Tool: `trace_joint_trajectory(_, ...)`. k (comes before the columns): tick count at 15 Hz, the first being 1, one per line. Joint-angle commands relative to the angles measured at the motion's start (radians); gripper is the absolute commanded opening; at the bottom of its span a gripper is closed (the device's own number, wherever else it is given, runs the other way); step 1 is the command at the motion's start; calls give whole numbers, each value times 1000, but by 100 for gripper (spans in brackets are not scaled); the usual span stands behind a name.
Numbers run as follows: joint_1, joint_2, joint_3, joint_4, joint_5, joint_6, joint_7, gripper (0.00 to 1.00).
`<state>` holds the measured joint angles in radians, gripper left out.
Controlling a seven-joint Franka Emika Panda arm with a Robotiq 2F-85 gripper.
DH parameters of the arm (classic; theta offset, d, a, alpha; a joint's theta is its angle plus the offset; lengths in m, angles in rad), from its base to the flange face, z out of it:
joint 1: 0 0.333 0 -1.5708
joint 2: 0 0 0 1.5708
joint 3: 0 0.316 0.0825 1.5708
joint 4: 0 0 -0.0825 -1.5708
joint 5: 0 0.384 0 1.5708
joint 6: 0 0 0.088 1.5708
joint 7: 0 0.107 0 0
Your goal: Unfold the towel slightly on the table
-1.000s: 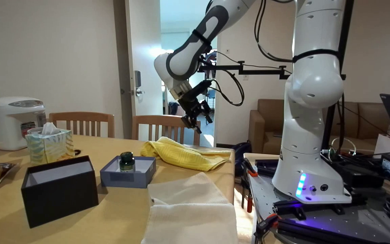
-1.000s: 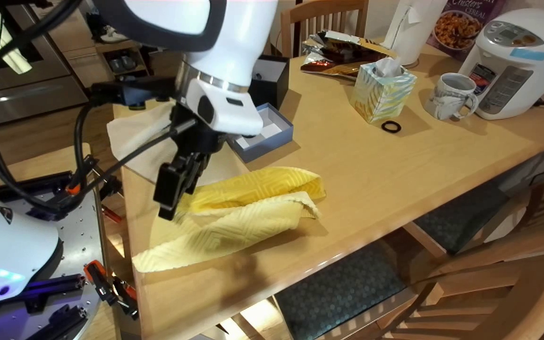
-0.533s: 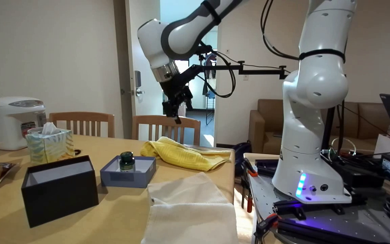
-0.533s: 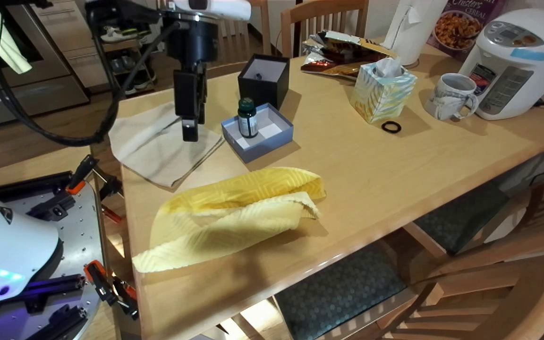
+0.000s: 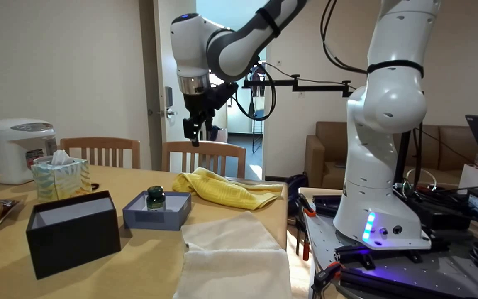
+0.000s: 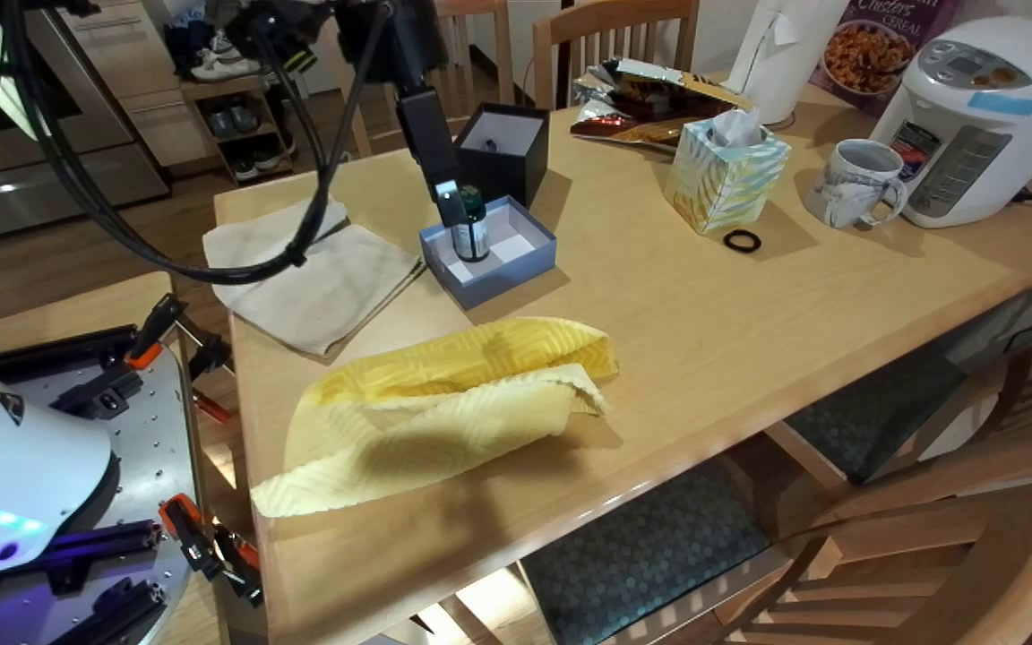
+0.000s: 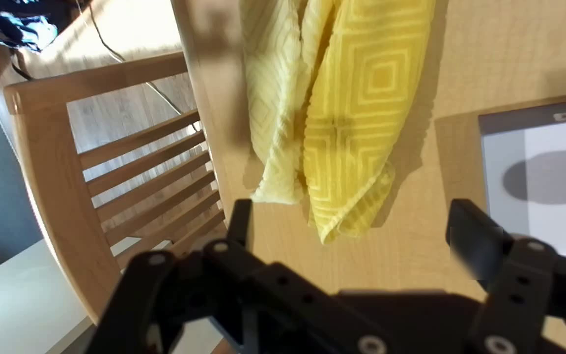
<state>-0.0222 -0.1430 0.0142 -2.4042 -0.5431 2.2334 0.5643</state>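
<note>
Unfolding the yellow towel (image 7: 369, 88) on the tabletop (image 6: 731, 349) near the blue box (image 6: 516, 279) should go best if the hand (image 7: 352, 211), spread apart and empty, pinches just one layer, farthest from that box

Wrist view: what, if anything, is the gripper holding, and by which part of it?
Nothing is held: the gripper is open, and the yellow towel lies on the table.
</note>
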Motion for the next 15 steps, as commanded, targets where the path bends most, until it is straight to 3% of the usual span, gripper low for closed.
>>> trace_joint_trajectory(1, -47, 11, -16, -27, -60, 106, 25, 100)
trace_joint_trajectory(6, -106, 96, -65, -20, -150, 130, 123, 100)
trace_joint_trajectory(8, -109, 138, -89, -14, -138, 150, 132, 100)
trace_joint_trajectory(10, -95, 145, -103, -24, -50, 183, 42, 100)
trace_joint_trajectory(11, -92, 132, -105, -20, -98, 144, 84, 100)
trace_joint_trajectory(15, -89, 141, -108, -19, -93, 148, 82, 100)
